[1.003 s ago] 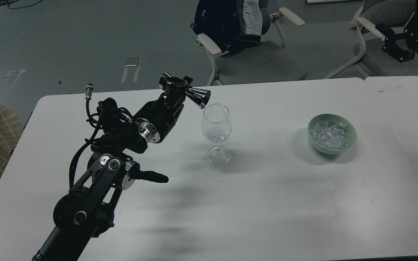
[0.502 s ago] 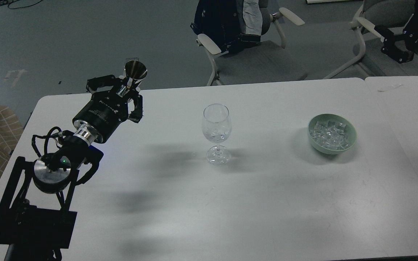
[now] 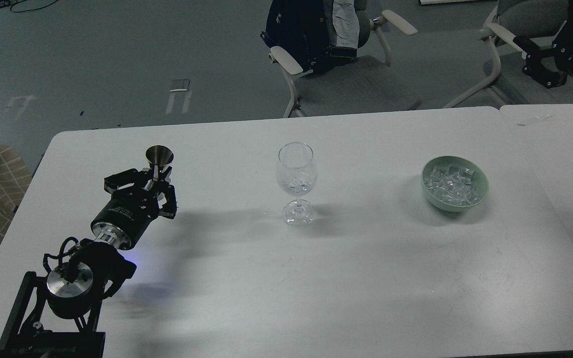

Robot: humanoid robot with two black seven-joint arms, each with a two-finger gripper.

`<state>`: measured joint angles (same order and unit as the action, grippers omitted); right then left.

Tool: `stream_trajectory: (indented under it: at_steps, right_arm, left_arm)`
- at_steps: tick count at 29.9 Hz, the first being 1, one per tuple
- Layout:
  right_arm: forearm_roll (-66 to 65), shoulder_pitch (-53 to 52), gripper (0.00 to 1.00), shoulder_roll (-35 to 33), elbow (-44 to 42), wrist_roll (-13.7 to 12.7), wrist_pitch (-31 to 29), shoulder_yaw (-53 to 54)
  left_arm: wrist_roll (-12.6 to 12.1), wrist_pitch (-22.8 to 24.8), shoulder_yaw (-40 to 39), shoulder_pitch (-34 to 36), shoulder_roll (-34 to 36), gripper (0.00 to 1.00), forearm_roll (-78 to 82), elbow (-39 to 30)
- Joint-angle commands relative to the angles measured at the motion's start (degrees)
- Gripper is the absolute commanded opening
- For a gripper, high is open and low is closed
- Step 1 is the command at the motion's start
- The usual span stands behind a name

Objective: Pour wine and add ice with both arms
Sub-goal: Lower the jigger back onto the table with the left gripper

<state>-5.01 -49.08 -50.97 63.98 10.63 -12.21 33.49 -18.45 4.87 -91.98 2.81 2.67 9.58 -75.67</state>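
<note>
1. The left gripper [image 3: 153, 185] sits over the left part of the table [image 3: 366, 278], its fingers clamped on the narrow waist of a steel jigger [image 3: 159, 158].
2. The jigger stands close to upright – long axis vertical, open cone mouth facing up, leaning a touch toward the far side. Whether anything is inside it cannot be told.
3. The left arm [image 3: 112, 223] runs from the near-left corner up and to the right, silver wrist ring just behind the gripper body.
4. The glass [image 3: 296, 183] stands upright at the table's middle, well apart from the jigger and to its right, stem vertical, mouth up. A little clear matter glints low in its bowl; whether that is wine or ice cannot be told.
5. A green bowl [image 3: 483, 191] sits to the right of the glass, well apart from it, holding a heap of ice [image 3: 451, 183].
6. The right gripper [image 3: 540, 67] shows only in part at the far-right edge, beyond the table, before a chair – its grip cannot be told.
7. A chair with a dark jacket [image 3: 316, 35] draped over it stands beyond the table's far edge.
</note>
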Motion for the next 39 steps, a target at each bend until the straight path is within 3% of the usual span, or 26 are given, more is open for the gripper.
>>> stream_trajectory:
  at_steps: [1,20,31,39]
  right_arm:
    - [0.0,0.0,1.0,-0.1,0.0,0.0,0.0,0.0]
    - [0.0,0.1,1.0,-0.1,-0.1,0.0,0.0,0.0]
    - [0.0,0.1,1.0,0.0,-0.1,0.0,0.0,0.0]
    - [-0.1,0.1,1.0,0.0,-0.1,0.0,0.0,0.0]
  left_arm:
    - [0.6,1.4,0.0,0.0,0.0,0.1,0.0,2.7]
    - [0.6,0.8,0.0,0.1,0.1,0.4,0.0,3.9]
    - [0.7,0.7,0.1,0.3,0.1,0.41,0.2,4.3]
    - [0.6,0.7,0.2,0.6,0.2,0.51,0.4,4.3]
